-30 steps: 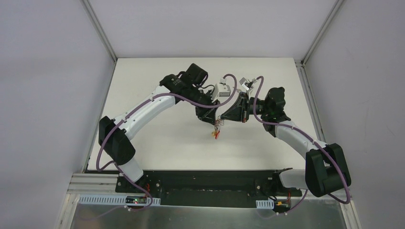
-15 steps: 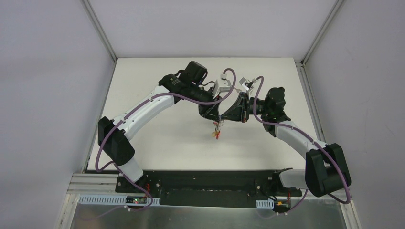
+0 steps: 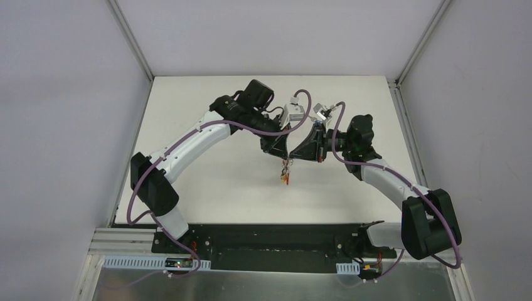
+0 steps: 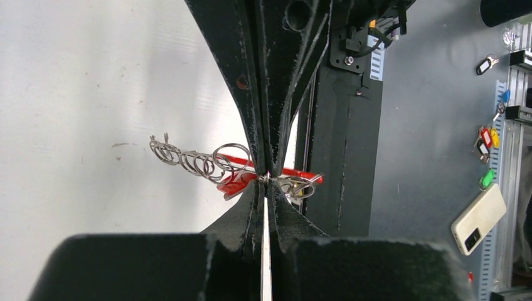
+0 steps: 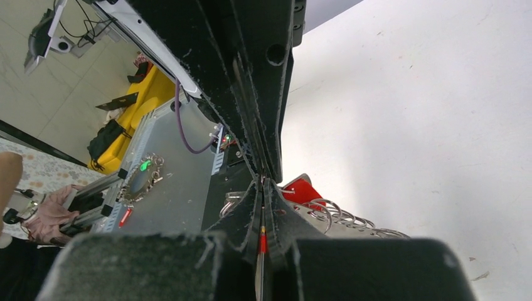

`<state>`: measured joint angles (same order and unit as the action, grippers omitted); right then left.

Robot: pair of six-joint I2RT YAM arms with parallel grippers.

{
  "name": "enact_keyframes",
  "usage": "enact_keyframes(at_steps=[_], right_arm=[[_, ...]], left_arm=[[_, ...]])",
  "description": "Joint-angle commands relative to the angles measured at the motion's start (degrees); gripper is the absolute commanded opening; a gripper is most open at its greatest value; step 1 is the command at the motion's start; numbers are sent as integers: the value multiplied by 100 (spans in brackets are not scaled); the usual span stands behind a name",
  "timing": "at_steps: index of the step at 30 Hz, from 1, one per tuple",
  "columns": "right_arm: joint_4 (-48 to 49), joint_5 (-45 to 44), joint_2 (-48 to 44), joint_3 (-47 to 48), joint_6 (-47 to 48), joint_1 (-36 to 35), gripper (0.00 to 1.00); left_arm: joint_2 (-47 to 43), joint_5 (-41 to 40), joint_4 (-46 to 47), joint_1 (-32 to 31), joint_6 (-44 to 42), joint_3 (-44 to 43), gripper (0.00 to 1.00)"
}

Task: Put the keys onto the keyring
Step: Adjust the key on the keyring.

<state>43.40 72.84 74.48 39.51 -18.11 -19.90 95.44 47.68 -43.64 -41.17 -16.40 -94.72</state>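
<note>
Left wrist view: the left gripper (image 4: 264,185) has its fingers pressed together on a thin metal ring of the keyring (image 4: 237,180). The keyring's red half and its row of wire clips sit just left of the tips. The right gripper (image 4: 266,169) meets the left one tip to tip. Its fingers are clamped too, with a red sliver of the keyring showing through the gap between them.
</note>
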Motion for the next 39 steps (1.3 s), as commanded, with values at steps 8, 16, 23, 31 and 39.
enact_keyframes(at_steps=[8, 16, 23, 31, 39], right_arm=[[-582, 36, -229, 146, 827, -90, 7], [-613, 105, -285, 135, 818, -112, 8], [-613, 119, -261, 158, 774, -217, 0], [-612, 97, -206, 157, 756, -294, 0], [-622, 75, -298, 210, 736, -226, 15]], left_arm=[[306, -298, -1072, -1, 688, -1012, 0], [331, -91, -904, -3, 861, -1004, 0], [394, -60, -765, -1, 929, -1005, 0], [410, -51, -593, 3, 1000, -1036, 0], [383, -18, -782, 3, 579, -934, 0]])
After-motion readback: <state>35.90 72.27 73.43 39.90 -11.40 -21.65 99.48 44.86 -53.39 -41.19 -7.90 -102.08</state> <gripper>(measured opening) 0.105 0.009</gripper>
